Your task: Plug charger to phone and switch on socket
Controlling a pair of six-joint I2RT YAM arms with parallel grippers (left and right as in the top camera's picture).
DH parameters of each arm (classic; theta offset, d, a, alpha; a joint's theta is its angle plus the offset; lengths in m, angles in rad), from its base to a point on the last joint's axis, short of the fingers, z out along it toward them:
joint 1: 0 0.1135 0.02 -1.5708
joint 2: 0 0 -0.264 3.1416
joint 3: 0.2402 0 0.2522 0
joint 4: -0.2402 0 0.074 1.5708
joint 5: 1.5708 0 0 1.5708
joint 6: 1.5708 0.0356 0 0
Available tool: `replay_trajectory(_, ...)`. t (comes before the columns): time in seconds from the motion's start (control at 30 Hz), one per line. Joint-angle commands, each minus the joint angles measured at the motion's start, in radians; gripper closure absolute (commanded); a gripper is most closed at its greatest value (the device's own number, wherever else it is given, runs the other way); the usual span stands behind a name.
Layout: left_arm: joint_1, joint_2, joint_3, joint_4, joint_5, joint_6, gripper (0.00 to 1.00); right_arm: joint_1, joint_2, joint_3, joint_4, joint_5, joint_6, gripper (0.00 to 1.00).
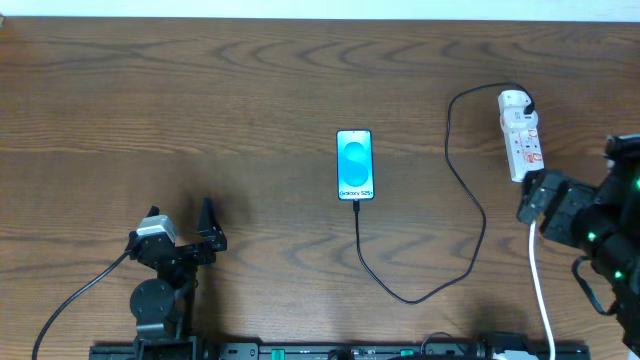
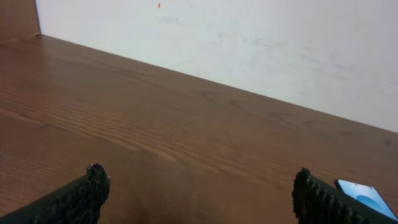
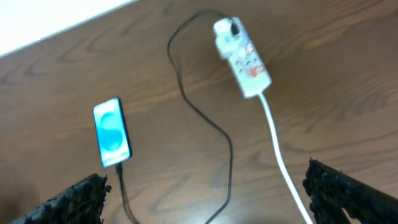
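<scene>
The phone (image 1: pixel 355 165) lies flat mid-table with its blue screen lit, also seen in the right wrist view (image 3: pixel 112 132). The black charger (image 1: pixel 470 255) runs from the phone's near edge, loops right and ends at the far end of the white socket (image 1: pixel 521 135). Its small plug (image 3: pixel 118 167) sits against the phone's bottom edge. My right gripper (image 1: pixel 535 200) hovers open just below the socket (image 3: pixel 244 59), with nothing between its fingers (image 3: pixel 336 193). At the near left my left gripper (image 1: pixel 180 218) is open and empty, with the phone's corner (image 2: pixel 367 193) at its right.
The socket's white cord (image 1: pixel 540 290) runs toward the table's front edge, beside my right arm. A pale wall (image 2: pixel 249 43) borders the far side of the wooden table (image 1: pixel 200 100). The black rail (image 1: pixel 300 350) lines the front edge.
</scene>
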Motion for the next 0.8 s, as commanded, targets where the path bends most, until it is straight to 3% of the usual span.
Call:
replay_trajectory(0.0, 0.003, 0.000, -0.013, -0.041, -0.002, 0.002, 0.04, 0.008, -0.054, -0.103, 0.050, -0.060, -0.010, 0.01)
replay_trajectory(0.3, 0.003, 0.000, -0.013, -0.041, -0.002, 0.002, 0.04, 0.008, -0.342, -0.468, 0.294, -0.122, -0.019, 0.01)
replay_trajectory(0.53, 0.003, 0.000, -0.013, -0.040, -0.002, 0.002, 0.04, 0.008, -0.556, -0.622, 0.433, -0.179, -0.079, 0.01)
replay_trajectory(0.77, 0.003, 0.000, -0.013, -0.041, -0.002, 0.002, 0.04, 0.007, -0.674, -0.709, 0.451, -0.179, -0.169, 0.01)
